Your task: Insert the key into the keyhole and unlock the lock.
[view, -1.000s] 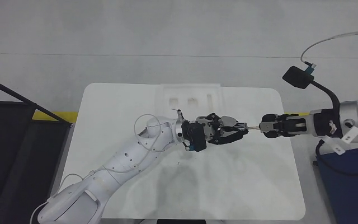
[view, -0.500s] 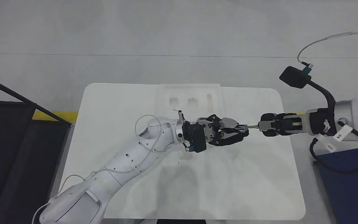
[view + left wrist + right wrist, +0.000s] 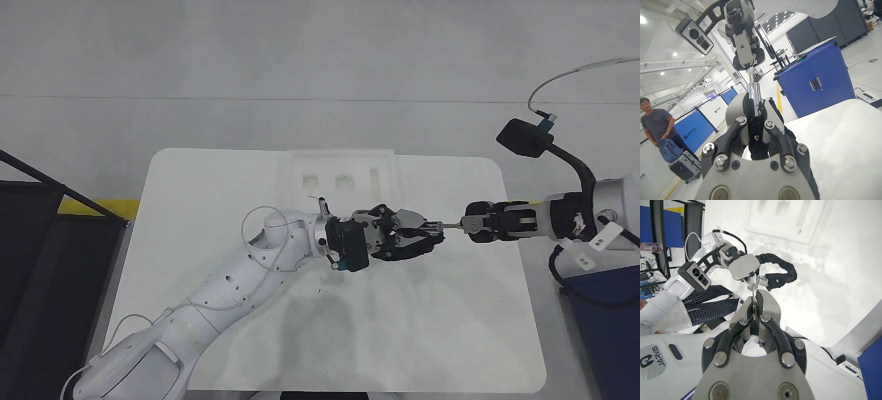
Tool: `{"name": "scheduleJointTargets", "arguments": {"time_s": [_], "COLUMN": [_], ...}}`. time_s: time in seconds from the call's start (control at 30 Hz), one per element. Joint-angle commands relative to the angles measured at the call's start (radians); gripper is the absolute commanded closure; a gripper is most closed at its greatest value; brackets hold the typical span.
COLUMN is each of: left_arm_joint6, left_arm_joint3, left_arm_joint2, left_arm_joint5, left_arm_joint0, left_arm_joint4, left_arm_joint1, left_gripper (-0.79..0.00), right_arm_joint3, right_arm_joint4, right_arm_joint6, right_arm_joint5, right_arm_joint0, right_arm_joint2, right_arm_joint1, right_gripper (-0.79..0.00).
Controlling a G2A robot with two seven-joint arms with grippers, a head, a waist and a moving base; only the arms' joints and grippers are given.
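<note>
The left end effector (image 3: pixel 757 106) grips the lock cylinder (image 3: pixel 753 92) steady, keyhole (image 3: pixel 752 287) facing the right end effector (image 3: pixel 755 299), which pinches the inserted key (image 3: pixel 753 293) for turning.

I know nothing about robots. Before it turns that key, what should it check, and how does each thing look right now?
1. Grip on the key by the right gripper: ok, it is pinched tight.
2. Hold on the lock cylinder by the left gripper: ok, it is clamped.
3. Tip of the key at the keyhole: ok, they meet in line.
4. Key pushed fully home: cannot tell; some blade shows outside the cylinder.
5. The black sleeved cable clear of the key: ok, it loops off to one side.
6. Room to turn above the table: ok, both appear held in the air.
</note>
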State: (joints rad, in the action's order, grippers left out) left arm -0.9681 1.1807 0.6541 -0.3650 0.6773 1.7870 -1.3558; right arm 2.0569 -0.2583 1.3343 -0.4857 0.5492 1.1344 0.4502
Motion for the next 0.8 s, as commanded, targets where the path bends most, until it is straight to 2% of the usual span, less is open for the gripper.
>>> {"name": "scheduleJointTargets", "arguments": {"time_s": [0.0,0.6,0.77], "left_arm_joint6": [0.000,-0.001,-0.039], "left_arm_joint3": [0.001,0.008,0.000], "left_arm_joint2": [0.003,0.028,0.028], "left_arm_joint5": [-0.001,-0.015,-0.019], "left_arm_joint0": [0.002,0.022,0.015], "left_arm_joint4": [0.002,0.027,0.068], "left_arm_joint1": [-0.001,-0.003,-0.001], "left_gripper": [0.000,0.000,0.000], "right_arm_joint3": [-0.001,0.004,-0.006], "right_arm_joint4": [-0.001,-0.012,-0.050], "right_arm_joint6": [0.001,0.000,0.006], "right_arm_joint5": [0.001,0.000,0.006], "right_arm_joint0": [-0.001,-0.007,-0.009], "right_arm_joint2": [-0.002,-0.017,-0.026], "right_arm_joint1": [0.000,0.001,-0.001], "right_gripper": [0.000,0.000,0.000]}}
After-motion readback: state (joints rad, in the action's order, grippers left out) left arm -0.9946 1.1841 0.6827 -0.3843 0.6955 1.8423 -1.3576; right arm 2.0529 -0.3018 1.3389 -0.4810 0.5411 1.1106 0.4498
